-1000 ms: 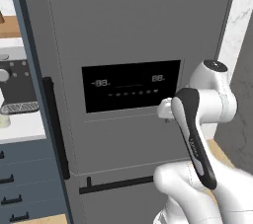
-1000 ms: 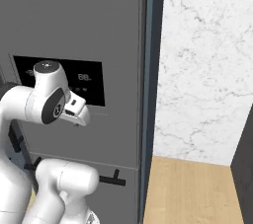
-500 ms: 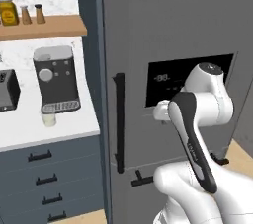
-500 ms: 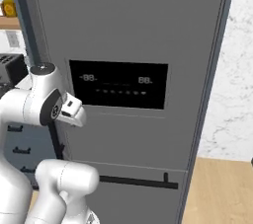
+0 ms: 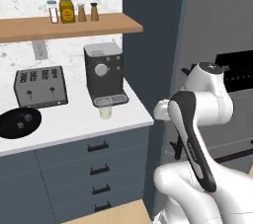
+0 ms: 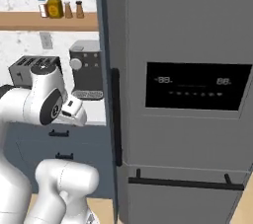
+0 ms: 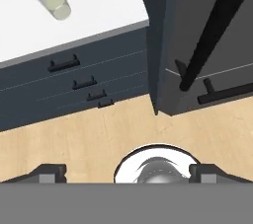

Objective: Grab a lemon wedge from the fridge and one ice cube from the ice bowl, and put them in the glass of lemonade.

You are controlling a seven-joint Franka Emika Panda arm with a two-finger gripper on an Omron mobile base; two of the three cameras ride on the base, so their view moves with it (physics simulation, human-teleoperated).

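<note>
The grey fridge stands closed, its black display panel facing me and a long black bar handle on its left edge. The lemon wedge is hidden. On the white counter, the glass of lemonade sits in front of the coffee machine and also appears in the hand view. The black ice bowl lies at the far left with two small pale ice cubes in it. My gripper is open and empty, pointing down at the floor between the drawers and the fridge.
A coffee machine and a toaster stand on the counter. A wooden shelf above carries jars and shakers. Dark blue drawers run under the counter, and wooden floor lies below the hand.
The whole picture has shifted: the base has driven left, so the fridge sits further right and the counter with glass, bowl and toaster has come into view. The gripper stays open.
</note>
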